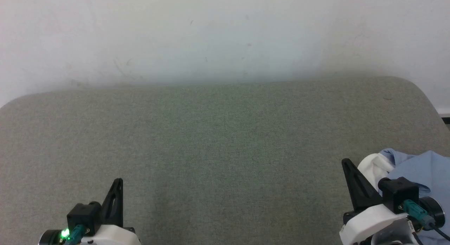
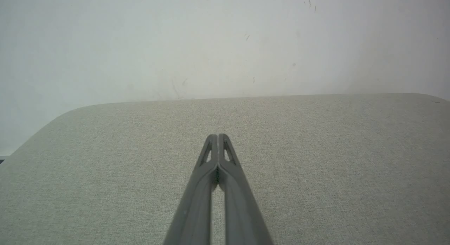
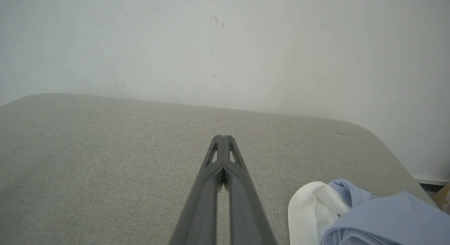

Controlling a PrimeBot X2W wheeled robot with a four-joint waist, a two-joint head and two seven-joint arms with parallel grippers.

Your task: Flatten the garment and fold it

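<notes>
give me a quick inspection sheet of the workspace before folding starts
surface: grey-green fabric top, rounded far corners, bare across the middle
job's things: garment, light blue with white collar, bunched at the near right, not flattened
clutter: nothing seen
end effectors: left end effector shut, holding nothing; right end effector shut, holding nothing, beside the garment
cables: dark cable at the right wrist
surroundings: white wall, scuffed

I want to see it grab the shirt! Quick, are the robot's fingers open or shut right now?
Left gripper: shut, holding nothing.
Right gripper: shut, holding nothing; the garment lies beside it.
</notes>
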